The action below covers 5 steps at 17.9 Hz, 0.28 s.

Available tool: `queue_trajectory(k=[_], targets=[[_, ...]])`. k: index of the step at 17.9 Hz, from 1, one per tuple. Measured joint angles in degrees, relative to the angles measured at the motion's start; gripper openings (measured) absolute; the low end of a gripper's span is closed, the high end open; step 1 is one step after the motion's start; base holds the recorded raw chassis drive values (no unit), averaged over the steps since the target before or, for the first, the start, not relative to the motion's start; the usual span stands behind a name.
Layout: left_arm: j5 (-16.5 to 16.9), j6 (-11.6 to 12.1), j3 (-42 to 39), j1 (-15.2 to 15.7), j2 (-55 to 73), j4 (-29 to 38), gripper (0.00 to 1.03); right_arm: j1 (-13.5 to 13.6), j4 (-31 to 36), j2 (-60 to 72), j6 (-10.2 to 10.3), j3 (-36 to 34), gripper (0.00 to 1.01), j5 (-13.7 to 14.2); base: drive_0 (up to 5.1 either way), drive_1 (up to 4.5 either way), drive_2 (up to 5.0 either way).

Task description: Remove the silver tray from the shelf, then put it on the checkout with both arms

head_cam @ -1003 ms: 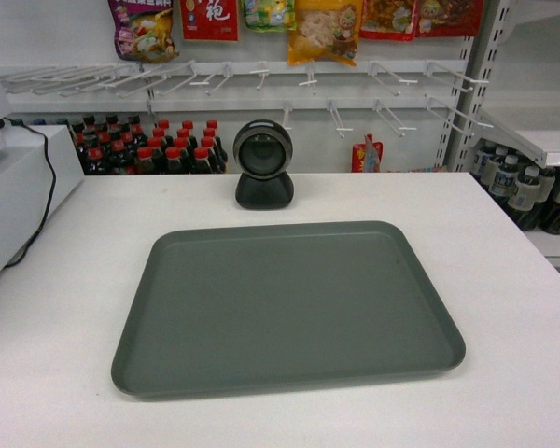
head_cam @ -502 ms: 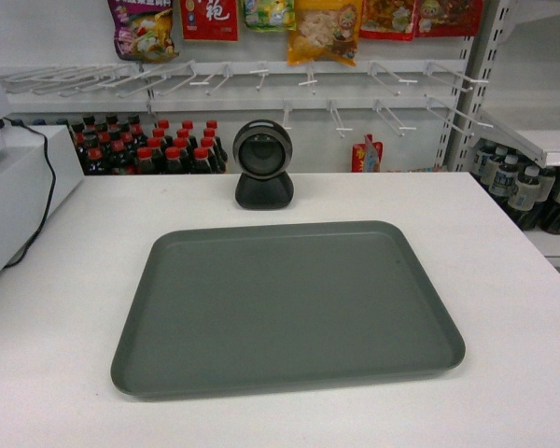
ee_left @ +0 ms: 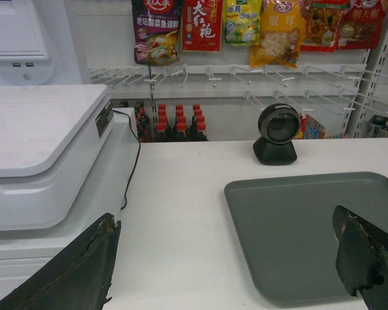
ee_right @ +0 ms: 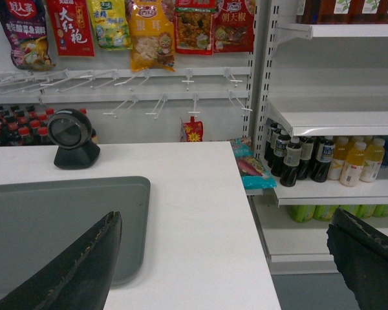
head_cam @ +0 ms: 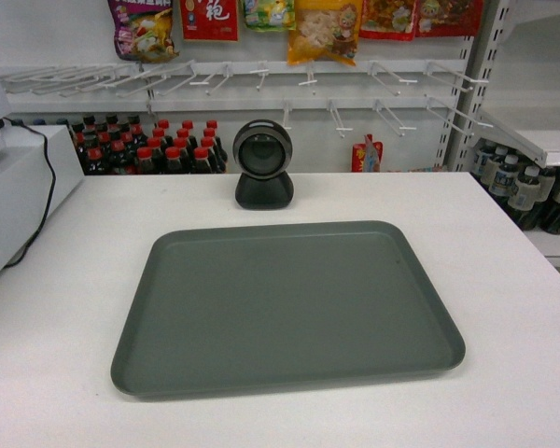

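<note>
No shift since before: grey-green tray (head_cam: 289, 308) flat on checkout (head_cam: 504, 280), both pincers released.

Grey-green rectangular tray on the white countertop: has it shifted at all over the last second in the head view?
No. The matte grey-green rectangular tray keeps the same gap to the black round scanner behind it, flat on the white checkout countertop.

White checkout (head_cam: 65, 327) counter carries the grey-green tray (head_cam: 289, 303), lying flat at its middle. Behind the tray stands the black scanner (head_cam: 264, 164); the cash register (ee_left: 42, 148) sits left.
</note>
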Motion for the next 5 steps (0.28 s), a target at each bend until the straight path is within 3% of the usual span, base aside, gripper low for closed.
queue_trajectory(k=[5], targets=[[0.0,0.0,0.0,0.0,0.0,0.0,0.98,0.0,0.0,0.0,0.0,0.0,0.98,0.0,0.0,0.00,0.0]])
